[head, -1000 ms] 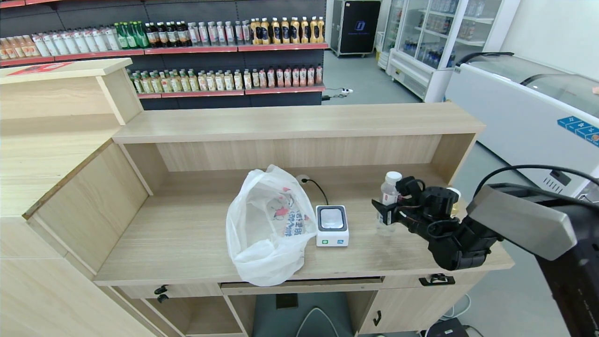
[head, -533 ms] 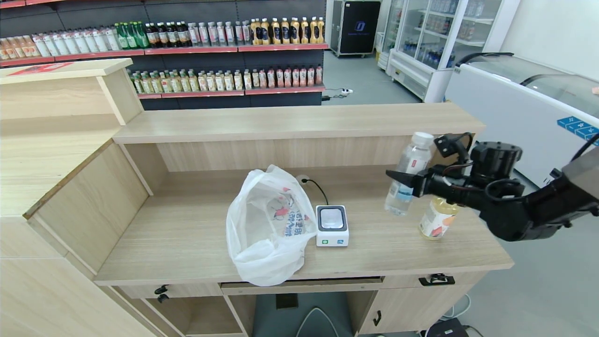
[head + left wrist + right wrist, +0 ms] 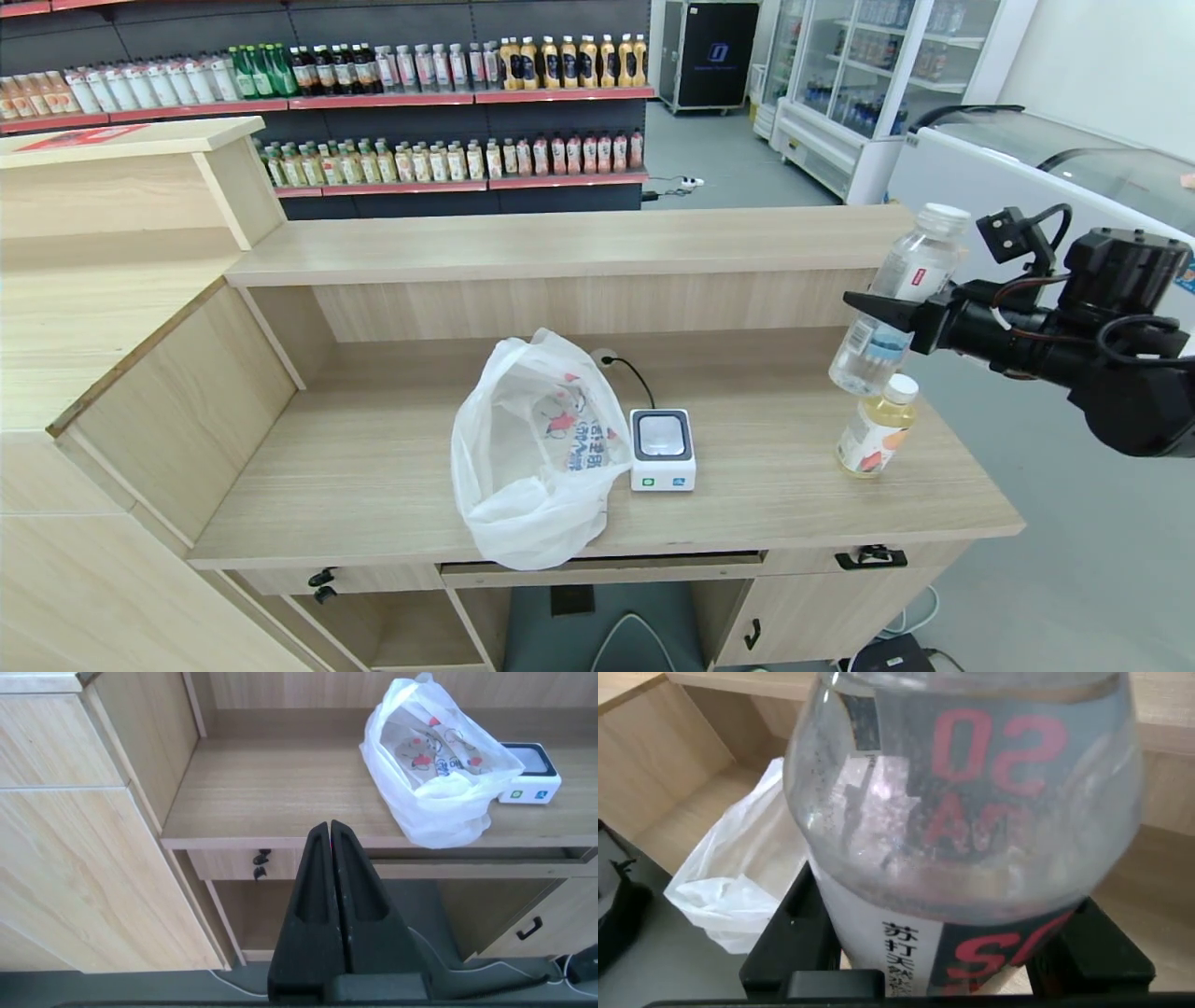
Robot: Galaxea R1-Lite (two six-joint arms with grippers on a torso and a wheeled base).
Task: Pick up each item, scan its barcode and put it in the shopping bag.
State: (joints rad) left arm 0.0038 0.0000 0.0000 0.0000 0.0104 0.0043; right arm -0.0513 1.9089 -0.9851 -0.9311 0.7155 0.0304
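My right gripper (image 3: 887,313) is shut on a clear water bottle (image 3: 892,297) with a white cap, held tilted in the air above the right end of the counter. Up close, the water bottle (image 3: 971,821) hides most of the right wrist camera's view. Below it a small bottle of yellow drink (image 3: 876,429) stands on the counter (image 3: 373,467). The white scanner (image 3: 662,449) sits at mid-counter, and the open white shopping bag (image 3: 532,448) lies just left of it. My left gripper (image 3: 332,887) is shut and empty, low in front of the counter, with the shopping bag (image 3: 439,761) and scanner (image 3: 528,770) beyond it.
A raised ledge (image 3: 579,243) runs along the back of the counter and a taller wooden unit (image 3: 112,205) stands at the left. The scanner's black cable (image 3: 635,373) runs to the back. Drawers (image 3: 257,863) sit under the counter edge.
My right gripper has lifted the water bottle off the counter and carried it up and to the right, tilting it. The yellow drink bottle behind it has come into view.
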